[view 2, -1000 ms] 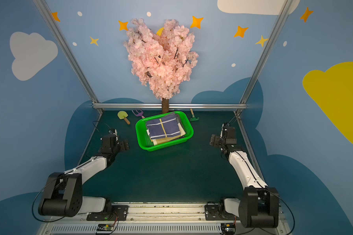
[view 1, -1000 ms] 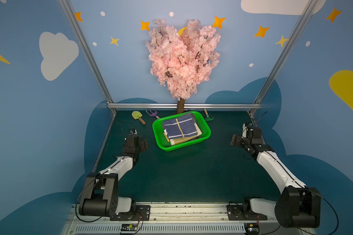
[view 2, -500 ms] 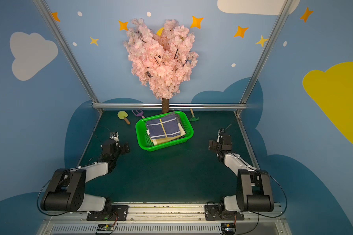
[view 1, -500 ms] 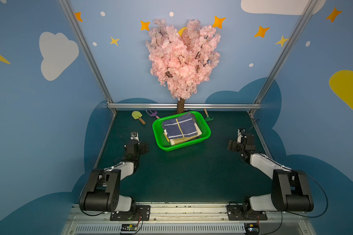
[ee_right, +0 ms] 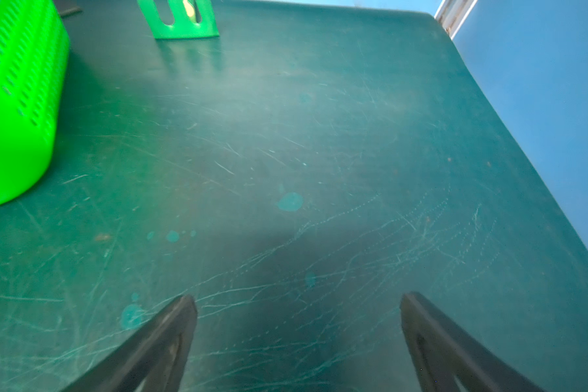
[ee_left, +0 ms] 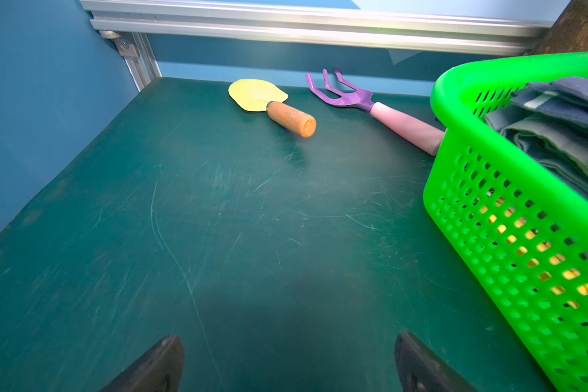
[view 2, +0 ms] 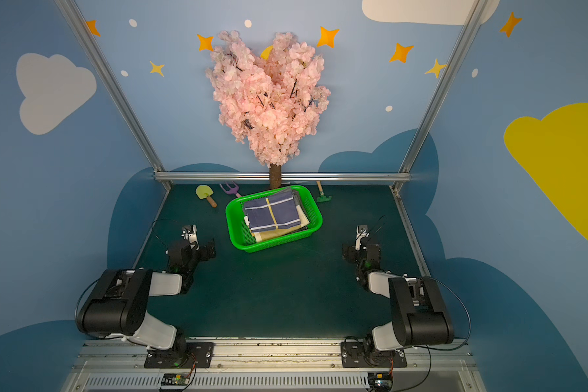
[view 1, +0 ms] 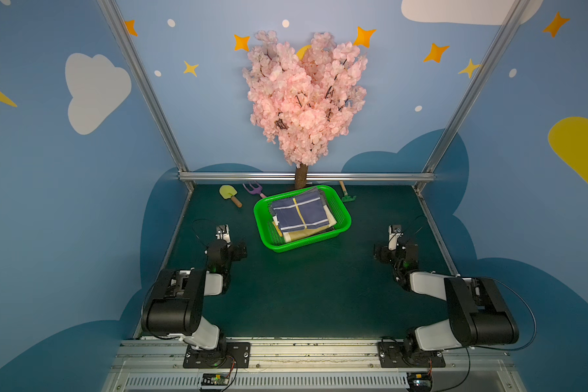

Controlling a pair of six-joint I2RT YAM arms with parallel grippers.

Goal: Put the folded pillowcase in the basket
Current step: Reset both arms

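at rear, basket (view 1: 306,243) lies crosswise; left end effector (ee_left: 289,339), right end effector (ee_right: 297,297) spread wide.

A yellow trowel (view 1: 227,193), a purple fork (view 1: 253,187) and a green rake (view 1: 348,198) lay at the back of the table (view 1: 302,288) near a pink tree (view 1: 302,101)

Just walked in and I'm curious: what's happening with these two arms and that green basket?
Nothing is being handled right now. The folded pillowcase, navy with yellow and white stripes, lies on top of other folded cloths inside the basket. The left gripper and right gripper are both open and empty, low over the table on either side of the basket. The job looks done.
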